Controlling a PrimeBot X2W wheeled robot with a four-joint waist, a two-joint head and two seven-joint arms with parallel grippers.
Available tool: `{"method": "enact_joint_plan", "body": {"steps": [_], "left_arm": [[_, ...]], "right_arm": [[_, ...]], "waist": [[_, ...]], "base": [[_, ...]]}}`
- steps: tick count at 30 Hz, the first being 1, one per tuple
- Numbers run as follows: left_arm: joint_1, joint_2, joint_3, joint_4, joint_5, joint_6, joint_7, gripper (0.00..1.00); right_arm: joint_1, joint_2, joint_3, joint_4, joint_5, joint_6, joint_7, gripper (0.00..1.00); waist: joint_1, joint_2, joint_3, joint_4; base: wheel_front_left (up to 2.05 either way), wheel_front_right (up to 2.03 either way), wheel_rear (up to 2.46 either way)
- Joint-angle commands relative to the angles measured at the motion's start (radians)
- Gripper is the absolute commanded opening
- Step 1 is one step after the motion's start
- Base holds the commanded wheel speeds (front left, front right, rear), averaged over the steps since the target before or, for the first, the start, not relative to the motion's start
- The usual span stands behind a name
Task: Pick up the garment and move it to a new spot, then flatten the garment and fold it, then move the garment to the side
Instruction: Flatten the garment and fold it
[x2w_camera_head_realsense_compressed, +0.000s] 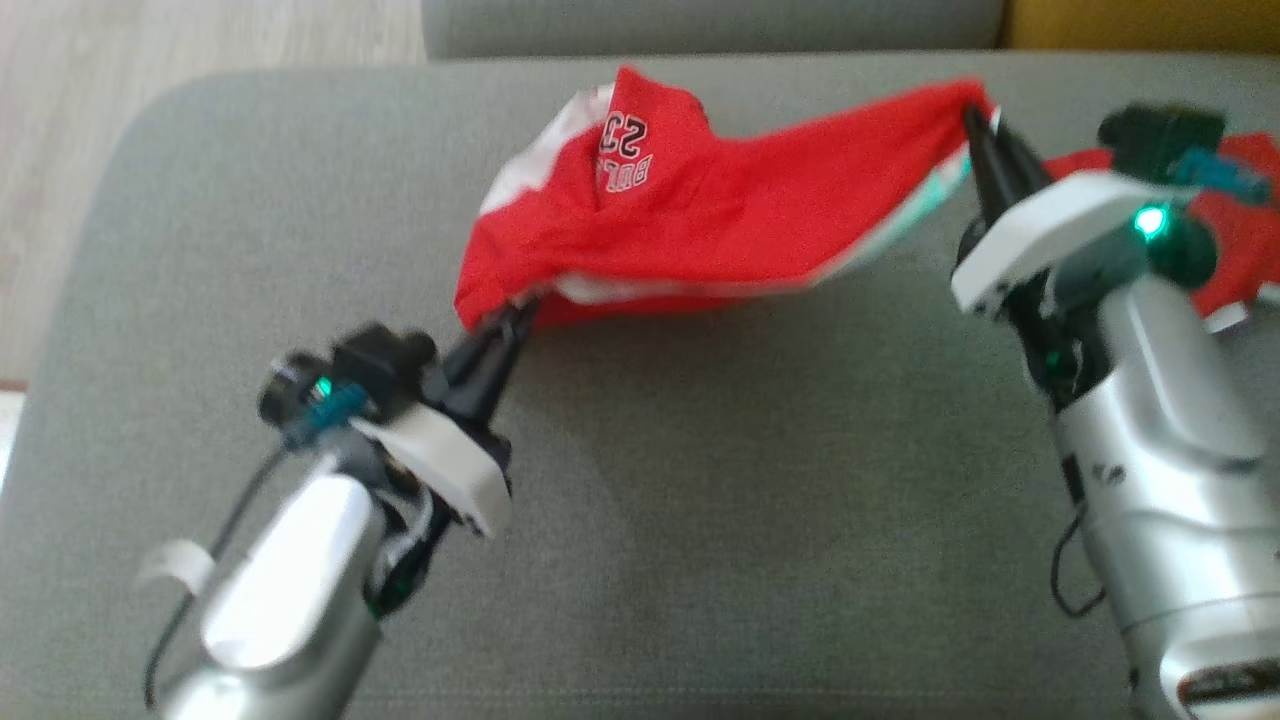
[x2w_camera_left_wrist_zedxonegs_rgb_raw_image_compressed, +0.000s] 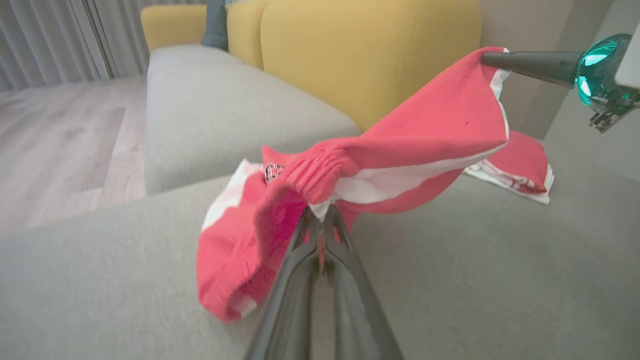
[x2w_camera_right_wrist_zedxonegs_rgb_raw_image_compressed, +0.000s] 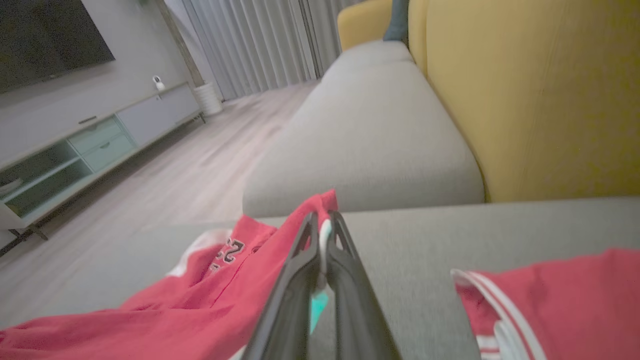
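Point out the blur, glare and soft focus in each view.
Head view: motion blur smears the left forearm and the lower hem of the garment; glare whitens that forearm and the right forearm. Left wrist view: the left fingers and the cloth nearest them are out of focus, the grey cushion behind sharper. Right wrist view: dim and soft throughout, the right fingers blurred.

- Your right arm covers most of the second red garment.
- Printed lettering on the garment is too blurred for you to read.
- Your left arm smears with motion blur.
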Motion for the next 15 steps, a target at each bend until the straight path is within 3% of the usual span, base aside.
{"method": "enact_joint_plan", "body": {"steps": [1,9,15], "left_arm": [[-0.073,0.039,0.054,-0.058,-0.011,0.001,0.016,0.00],[-0.135,0.109,0.117,-0.241,-0.073,0.012,0.161,0.00],[-0.108,0.141,0.169,-0.410,-0.121,0.061,0.245,0.00]], "right_arm": [[-0.053,-0.003,0.024,-0.053,0.015,0.000,-0.001,0.00],[-0.094,-0.015,0.002,-0.145,0.044,0.000,0.101,0.00],[-0.043,-0.002,-0.075,-0.322,0.001,0.000,0.202,0.00]], "waist": [[0.0000,0.0000,-0.049,-0.008],[0.0000,0.0000,-0.166,-0.017],[0.0000,0.0000,-0.193,-0.017]], "base": [[0.00,0.00,0.00],[0.00,0.00,0.00],[0.00,0.00,0.00]]}}
